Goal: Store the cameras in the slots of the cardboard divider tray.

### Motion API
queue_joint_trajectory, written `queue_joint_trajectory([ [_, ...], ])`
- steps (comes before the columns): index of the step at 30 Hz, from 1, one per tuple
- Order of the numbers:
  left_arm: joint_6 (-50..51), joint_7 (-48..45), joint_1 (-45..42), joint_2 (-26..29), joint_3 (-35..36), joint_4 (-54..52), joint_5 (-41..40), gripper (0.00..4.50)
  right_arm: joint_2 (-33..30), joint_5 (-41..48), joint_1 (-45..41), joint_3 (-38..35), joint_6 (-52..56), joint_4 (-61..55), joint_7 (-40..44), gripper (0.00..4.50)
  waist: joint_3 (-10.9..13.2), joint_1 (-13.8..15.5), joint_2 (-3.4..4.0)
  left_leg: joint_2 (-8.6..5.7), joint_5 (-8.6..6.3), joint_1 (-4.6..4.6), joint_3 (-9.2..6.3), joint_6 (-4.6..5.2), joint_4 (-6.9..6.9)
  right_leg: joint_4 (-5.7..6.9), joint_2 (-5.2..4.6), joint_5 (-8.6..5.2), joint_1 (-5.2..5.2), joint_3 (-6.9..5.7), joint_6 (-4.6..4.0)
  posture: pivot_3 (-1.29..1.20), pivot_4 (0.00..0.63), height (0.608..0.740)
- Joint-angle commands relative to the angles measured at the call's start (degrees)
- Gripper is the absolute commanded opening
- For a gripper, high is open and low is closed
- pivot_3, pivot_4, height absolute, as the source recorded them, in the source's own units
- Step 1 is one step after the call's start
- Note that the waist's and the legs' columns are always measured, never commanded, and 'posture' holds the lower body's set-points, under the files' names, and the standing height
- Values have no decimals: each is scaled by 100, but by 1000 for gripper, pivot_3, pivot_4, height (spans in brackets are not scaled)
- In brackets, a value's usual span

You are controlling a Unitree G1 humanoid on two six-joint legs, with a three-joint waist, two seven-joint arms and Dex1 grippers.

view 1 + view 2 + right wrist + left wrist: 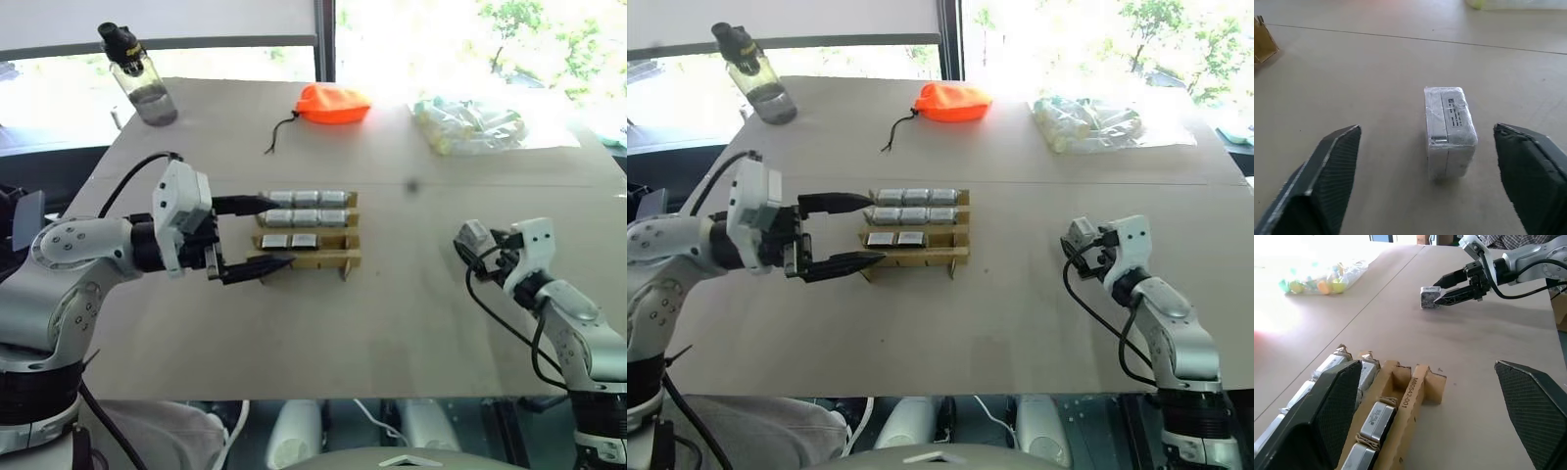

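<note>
**Last camera sits between open jaws, eight already racked**

Over on the right, the right gripper [1427,147] is level with the desk [392,313] and its jaws stand apart, one finger on each side of a lone camera [1448,131]. The camera rests on the desk, wrapped in clear film, squarely in the gap between the jaws, with daylight on both sides; neither finger touches it. From the left wrist view the same camera [1429,297] shows right at the tips of those jaws.

Now the left side: the left gripper [253,235] has its jaws spread wide, and they straddle the near end of the cardboard tray [333,259]. One fingertip reaches in beside the far row, the other lies along the front edge of the tray, and the tray's end sits in the opening between them. Nothing is gripped there.

Inside the tray, the cameras [307,198] fill the two far rows, three apiece, lying silver side up. The next row holds two more [289,241], with the slot at the end farthest from the left jaws open.

Well beyond both sets of jaws, along the far side of the desk, stand a water bottle [139,76], an orange pouch [333,103] with its cord trailing, and a clear bag [470,125] of colourful rounded things.
</note>
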Motion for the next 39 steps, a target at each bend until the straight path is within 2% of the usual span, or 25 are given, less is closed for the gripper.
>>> queue_joint_trajectory([
  [1,23,85,-68,126,198,-199,-159,4500,-141,15,-67,-159,37,-92,67,2756,0,4,0,0,0,0,0,0,-1,0,0,0,0,0,0,0,150,740],
  [5,38,145,-80,169,189,-220,-221,4500,-108,10,-65,-151,73,-87,11,1003,0,1,0,0,0,-1,1,0,-2,-3,0,0,0,0,0,0,150,740],
  [6,36,154,-76,180,186,-225,-222,4500,-100,4,-66,-150,49,-86,11,719,0,1,0,0,0,-1,1,0,-2,-3,0,0,0,0,0,0,150,740],
  [12,82,209,57,213,299,-251,-264,4500,-326,-157,-300,43,-231,-125,367,710,5,-2,8,0,0,0,2,0,-2,-2,0,0,-1,-1,0,0,150,740],
  [16,136,398,394,132,414,-325,-282,4500,-781,-358,-746,782,-651,-212,1528,710,9,-62,14,0,0,3,12,0,-3,-3,1,0,-2,-1,0,0,150,740],
  [19,147,533,729,132,531,-494,-254,4500,-764,-92,-1395,1247,-514,-159,2297,710,11,-138,13,3,0,5,7,0,-12,-5,3,0,-2,1,0,0,150,740],
  [23,254,702,1077,196,888,-815,-377,4500,-627,-169,-2383,1951,-632,195,3236,710,14,-135,16,6,0,2,-2,-1,-15,-5,5,0,-5,-2,-1,0,150,740],
  [30,534,1026,2323,41,2058,-1498,-408,4500,-75,-396,-3832,2669,-1148,1798,4703,710,16,-122,18,2,0,-5,-4,-1,-17,-14,-7,1,-4,-8,-2,0,150,740],
  [39,522,1268,3415,-485,2782,-1930,-701,4500,561,-1019,-4815,2820,-2456,4078,5380,710,23,-147,30,-3,0,-5,-8,-3,-19,-12,-20,1,-4,-17,-4,0,150,740],
])
